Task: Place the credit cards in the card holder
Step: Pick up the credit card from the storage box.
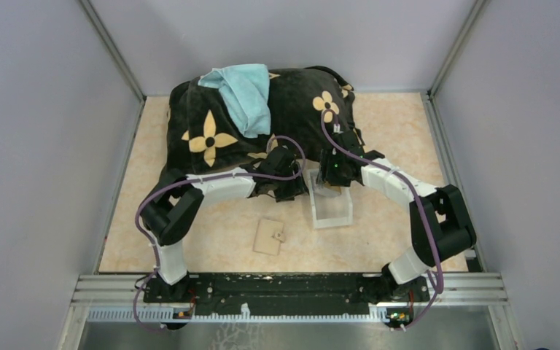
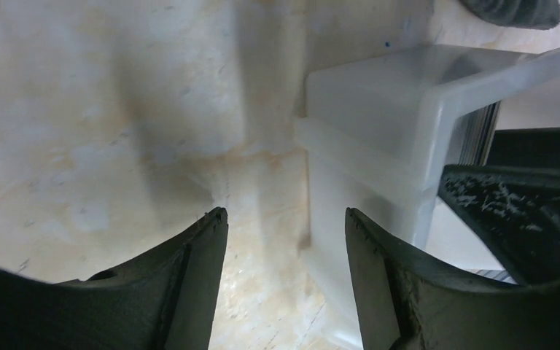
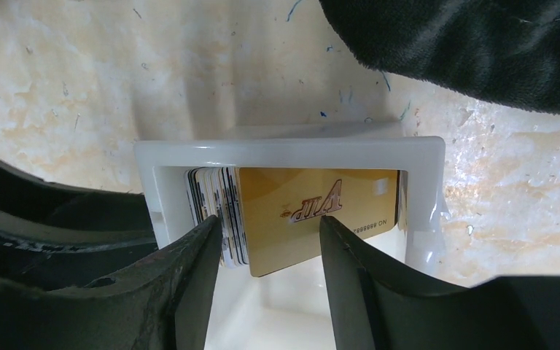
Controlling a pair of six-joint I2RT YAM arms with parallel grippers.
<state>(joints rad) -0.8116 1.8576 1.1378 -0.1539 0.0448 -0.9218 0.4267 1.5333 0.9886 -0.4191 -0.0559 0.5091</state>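
Although the card holder [image 1: 268,237] lies nearest to the arm bases, flat on the bench [image 1: 211,244] and apart from both arms, no card is in it yet. It seems folded shut, with its snap tab to the right.

A little farther, the left gripper [image 2: 286,226] hovers low over the bare bench just beside the outer wall of the white tray [image 1: 333,221]. Its jaws are moderately apart, with nothing between them. The right gripper [image 3: 270,237] is over the tray, jaws also apart, and I see no firm hold on anything.

The credit cards [image 3: 313,211] stand on edge inside the tray. A gold one leans away from the stack and sits between the jaws, together with a few edges of the stack.

I think the danger is here: closing could pinch several cards at once, or push the leaning card flat. The tray looks light and may slide or tip. The two grippers are close and could bump.

Behind, a dark flowered cloth [image 1: 292,102] with a teal towel [image 1: 244,91] on it crowds the tray's far side.
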